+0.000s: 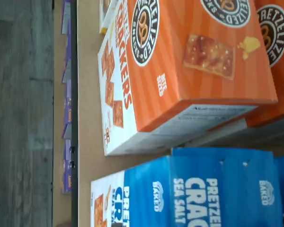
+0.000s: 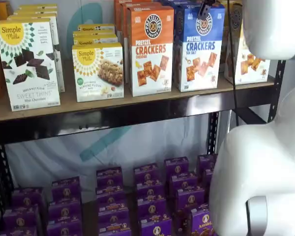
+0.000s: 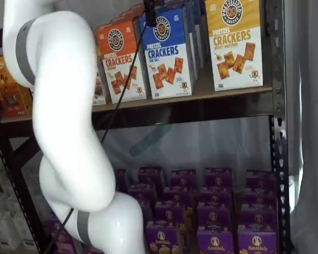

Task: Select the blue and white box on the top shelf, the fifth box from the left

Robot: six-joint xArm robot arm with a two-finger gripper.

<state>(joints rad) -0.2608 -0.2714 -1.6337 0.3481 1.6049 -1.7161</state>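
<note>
The blue and white box [image 2: 199, 49] stands upright on the top shelf [image 2: 113, 117], right of an orange cheddar box [image 2: 149, 49]. It shows in both shelf views [image 3: 167, 53], with "PRETZEL CRACKERS SEA SALT" on its front. The wrist view shows its blue top and front [image 1: 203, 189] from close above, beside the orange box [image 1: 180, 61]. My gripper [image 2: 205, 9] hangs from the view's upper edge just above the blue box's top. Only a bit of its black fingers shows [image 3: 150, 9], with a cable beside them. I cannot tell whether they are open or shut.
A yellow-topped cracker box [image 3: 235, 42] stands right of the blue box. White Simple Mills boxes [image 2: 29, 61] stand to the left. Several small purple boxes [image 2: 147, 201] fill the lower level. My white arm [image 3: 63, 106] is in front of the shelves.
</note>
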